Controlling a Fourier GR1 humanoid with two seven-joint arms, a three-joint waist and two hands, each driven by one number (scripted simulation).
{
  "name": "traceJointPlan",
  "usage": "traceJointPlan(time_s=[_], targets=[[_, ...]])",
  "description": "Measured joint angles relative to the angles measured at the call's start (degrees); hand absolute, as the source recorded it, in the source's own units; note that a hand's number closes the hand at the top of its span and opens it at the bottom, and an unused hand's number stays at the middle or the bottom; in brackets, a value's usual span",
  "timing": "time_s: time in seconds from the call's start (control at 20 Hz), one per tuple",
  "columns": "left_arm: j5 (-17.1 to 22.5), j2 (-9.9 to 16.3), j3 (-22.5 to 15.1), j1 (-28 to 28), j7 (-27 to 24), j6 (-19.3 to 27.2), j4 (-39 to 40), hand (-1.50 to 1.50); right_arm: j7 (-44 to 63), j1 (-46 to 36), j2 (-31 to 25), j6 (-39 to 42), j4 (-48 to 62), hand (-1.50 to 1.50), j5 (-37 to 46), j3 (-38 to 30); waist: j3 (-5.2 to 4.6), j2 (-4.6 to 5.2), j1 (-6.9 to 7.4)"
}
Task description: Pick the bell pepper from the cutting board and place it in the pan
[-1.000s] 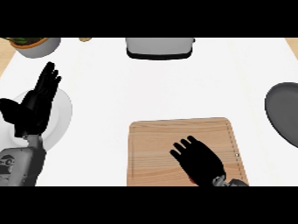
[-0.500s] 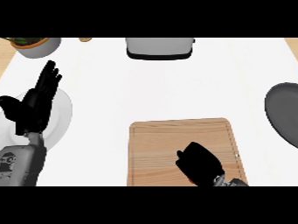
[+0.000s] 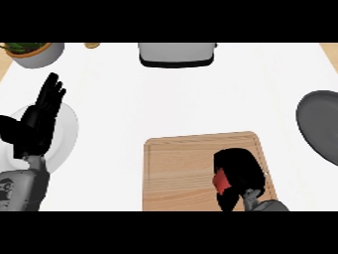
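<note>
On the near right part of the wooden cutting board (image 3: 193,168) we see our right hand (image 3: 237,171) with its black fingers curled down over the bell pepper (image 3: 220,182), a patch of red showing at the hand's left side (most of the pepper is hidden under the palm). The pepper sits over the board, close to its near edge; we cannot tell whether it rests on the wood or is lifted off it. The pan (image 3: 332,129), dark grey and round, lies at the right edge of the white counter (image 3: 200,99), well apart from the board and partly cut off by the view's border. Our left hand (image 3: 32,124) shows at the left side, open, with its fingers straight and pointing to the far side and the thumb spread out to the left, holding nothing. It rests above a white plate (image 3: 65,131). At the far edge stands a grey toaster (image 3: 177,53), and in the far left corner a pot with a green plant (image 3: 32,52).
</note>
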Motion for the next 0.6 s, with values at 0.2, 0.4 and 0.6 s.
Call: traceJointPlan(time_s=[0.2, 0.4, 0.6], targets=[[0.14, -0.08, -0.09, 0.53, -0.08, -0.31, -0.21, 0.00, 9.35, -1.06, 1.53, -8.98, -4.76, 1.50, 1.38, -0.69, -0.03, -0.22, 0.41], [-0.01, 0.02, -0.25, 0.47, 0.53, -0.37, -0.59, 0.00, 15.90, -2.87, 2.12, -15.35, -10.98, 1.50, 5.16, 0.70, -0.06, -0.30, 0.62], [-0.39, -0.17, -0.67, -0.57, 1.84, -0.10, -1.05, 0.00, 20.93, -4.43, 2.25, -18.08, -16.77, 1.50, 7.56, 0.65, -0.07, -0.23, 0.77]])
